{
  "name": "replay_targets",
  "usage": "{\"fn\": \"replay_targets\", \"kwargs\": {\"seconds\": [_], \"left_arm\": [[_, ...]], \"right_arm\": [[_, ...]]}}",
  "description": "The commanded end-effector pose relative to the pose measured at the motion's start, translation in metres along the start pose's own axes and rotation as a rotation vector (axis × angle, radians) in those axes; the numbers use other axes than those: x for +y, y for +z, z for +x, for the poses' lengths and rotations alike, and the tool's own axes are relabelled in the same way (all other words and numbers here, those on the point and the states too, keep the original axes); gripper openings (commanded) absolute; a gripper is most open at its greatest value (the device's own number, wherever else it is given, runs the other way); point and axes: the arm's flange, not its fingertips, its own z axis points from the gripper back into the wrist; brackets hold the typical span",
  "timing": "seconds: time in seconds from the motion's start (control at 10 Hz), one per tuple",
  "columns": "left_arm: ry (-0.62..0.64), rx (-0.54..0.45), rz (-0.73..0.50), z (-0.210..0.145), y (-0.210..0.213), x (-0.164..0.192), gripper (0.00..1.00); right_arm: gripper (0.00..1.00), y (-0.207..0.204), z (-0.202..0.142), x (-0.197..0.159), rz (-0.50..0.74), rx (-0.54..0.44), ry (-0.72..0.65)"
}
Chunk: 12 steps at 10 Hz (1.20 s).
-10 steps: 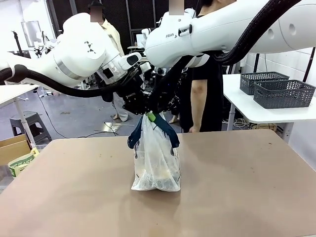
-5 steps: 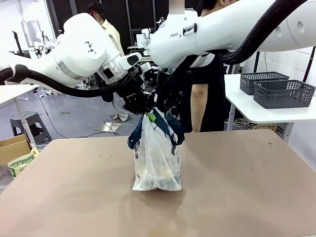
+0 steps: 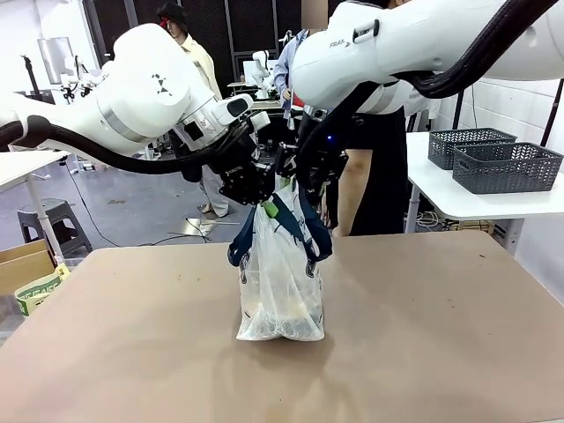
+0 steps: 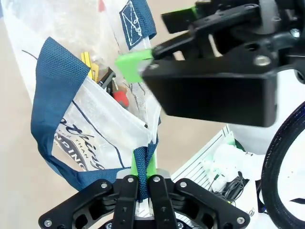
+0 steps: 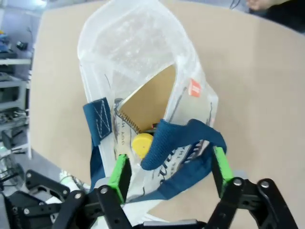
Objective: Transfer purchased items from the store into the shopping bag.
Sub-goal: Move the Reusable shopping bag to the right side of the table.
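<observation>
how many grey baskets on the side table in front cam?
2. Both on the white side table at right: one lattice basket nearer the camera, a second basket behind it to its left, partly covered by it. More may be hidden behind the right arm.

We see a broad tan flat-topped counter (image 3: 441,335) across the foreground. To the right stands a white side counter (image 3: 458,198) carrying two dark grey lattice-sided plastic baskets (image 3: 505,166), one just behind the other. At the left edge sits an open brown cardboard box (image 3: 22,264) on the floor, with a small grey plastic step stool (image 3: 55,220) near it. Beyond the counter we see a person in a black top (image 3: 374,167), and farther back another person in a pale yellow shirt (image 3: 201,62).
</observation>
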Motion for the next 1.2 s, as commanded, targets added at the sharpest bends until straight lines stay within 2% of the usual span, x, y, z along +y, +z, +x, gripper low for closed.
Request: {"fn": "replay_targets", "kwargs": {"seconds": [0.0,0.3,0.4,0.5,0.7,0.8,0.9,1.1], "left_arm": [[0.001,0.0,0.002,-0.001,0.001,0.0,0.0],[0.001,0.0,0.002,-0.001,0.001,0.0,0.0],[0.001,0.0,0.002,-0.001,0.001,0.0,0.0],[0.001,0.0,0.002,-0.001,0.001,0.0,0.0],[0.001,0.0,0.002,-0.001,0.001,0.0,0.0],[0.001,0.0,0.002,-0.001,0.001,0.0,0.0],[0.001,0.0,0.002,-0.001,0.001,0.0,0.0],[0.001,0.0,0.002,-0.001,0.001,0.0,0.0]], "right_arm": [[1.0,0.008,-0.022,-0.02,0.025,0.003,0.042],[1.0,0.035,-0.051,-0.049,0.085,-0.007,0.265],[1.0,0.043,-0.062,-0.059,0.078,-0.039,0.344],[1.0,0.048,-0.069,-0.075,0.127,-0.098,0.396],[1.0,0.058,-0.072,-0.101,0.258,-0.123,0.402],[1.0,0.064,-0.072,-0.111,0.286,-0.154,0.362],[1.0,0.07,-0.075,-0.118,0.294,-0.181,0.38],[1.0,0.074,-0.08,-0.134,0.352,-0.127,0.53]]}}
